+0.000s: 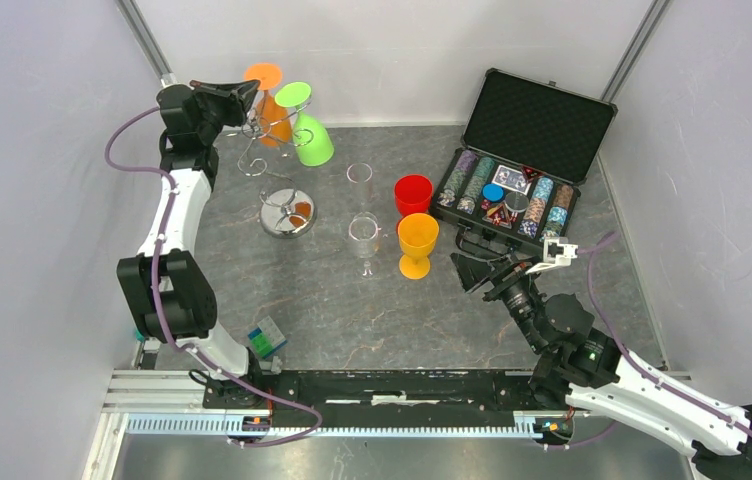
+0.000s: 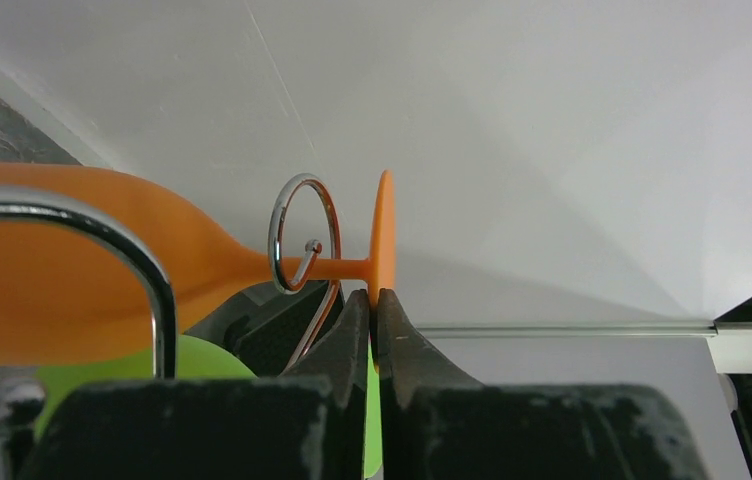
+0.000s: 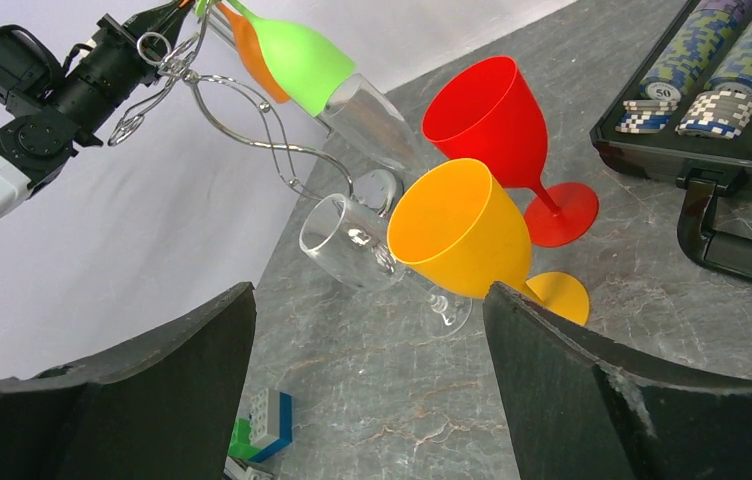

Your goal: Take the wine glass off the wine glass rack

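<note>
1. Left gripper point(image 2: 374, 300): clenched on the foot rim of the orange wine glass point(image 2: 72, 270).
2. Rack point(image 2: 297, 225): its wire loop holds the glass stem just ahead of the fingertips.
3. Right gripper point(image 3: 370, 300): spread wide, holding nothing.

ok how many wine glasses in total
6. Two hang on the rack: an orange glass and a green glass. Four stand on the table: a far clear glass, a near clear glass, a red glass, a yellow glass. None look hidden.

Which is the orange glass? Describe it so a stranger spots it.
Far left stands a silver rack. Two glasses hang upside down from it. Beside the green glass, the orange glass has its foot in the left gripper.
</note>
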### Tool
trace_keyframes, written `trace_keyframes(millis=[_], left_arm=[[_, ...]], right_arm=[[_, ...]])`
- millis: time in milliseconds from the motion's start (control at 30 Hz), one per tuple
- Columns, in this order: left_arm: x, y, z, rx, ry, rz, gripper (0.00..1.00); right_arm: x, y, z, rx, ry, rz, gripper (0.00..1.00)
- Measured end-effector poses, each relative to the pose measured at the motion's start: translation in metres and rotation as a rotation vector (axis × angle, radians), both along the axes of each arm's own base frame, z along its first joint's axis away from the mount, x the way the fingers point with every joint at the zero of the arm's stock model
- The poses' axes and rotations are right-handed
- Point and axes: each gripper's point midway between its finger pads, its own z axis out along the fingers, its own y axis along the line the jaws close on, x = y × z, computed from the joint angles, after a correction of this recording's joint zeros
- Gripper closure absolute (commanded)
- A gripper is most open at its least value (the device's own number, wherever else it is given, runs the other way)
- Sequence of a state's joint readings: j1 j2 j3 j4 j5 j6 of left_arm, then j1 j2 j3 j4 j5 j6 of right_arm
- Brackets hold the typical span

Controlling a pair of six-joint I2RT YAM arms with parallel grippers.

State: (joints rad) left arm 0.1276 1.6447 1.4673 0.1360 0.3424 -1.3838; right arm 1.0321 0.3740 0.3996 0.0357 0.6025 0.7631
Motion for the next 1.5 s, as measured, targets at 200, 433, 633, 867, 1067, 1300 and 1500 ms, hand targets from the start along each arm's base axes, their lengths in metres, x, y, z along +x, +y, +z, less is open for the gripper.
trace_keyframes(millis=[200, 433, 633, 867, 1067, 1300, 1500], left_arm=[[-0.003, -0.001, -0.003, -0.002, 0.022, -0.007, 0.98], [-0.031, 0.006, 0.026, 0.012, 0.001, 0.020, 0.98], [-0.054, 0.024, 0.048, 0.045, -0.024, 0.082, 0.98], [-0.054, 0.033, 0.046, 0.055, -0.022, 0.100, 0.98], [-0.048, 0.036, 0.044, 0.096, -0.045, 0.103, 0.98], [-0.030, 0.046, 0.033, 0.106, -0.094, 0.117, 0.98], [-0.017, 0.051, 0.025, 0.110, -0.111, 0.131, 0.98]], right_arm=[[0.000, 0.000, 0.000, 0.002, 0.002, 0.000, 0.12], [0.000, 0.000, -0.001, 0.009, 0.011, 0.000, 0.12], [0.000, 0.000, -0.001, 0.013, 0.014, 0.001, 0.12], [0.000, 0.001, -0.001, 0.018, 0.016, 0.001, 0.12], [0.000, 0.001, -0.002, 0.018, 0.017, 0.001, 0.12], [0.000, 0.001, -0.002, 0.017, 0.018, 0.001, 0.12], [0.000, 0.001, -0.002, 0.012, 0.017, 0.001, 0.03]])
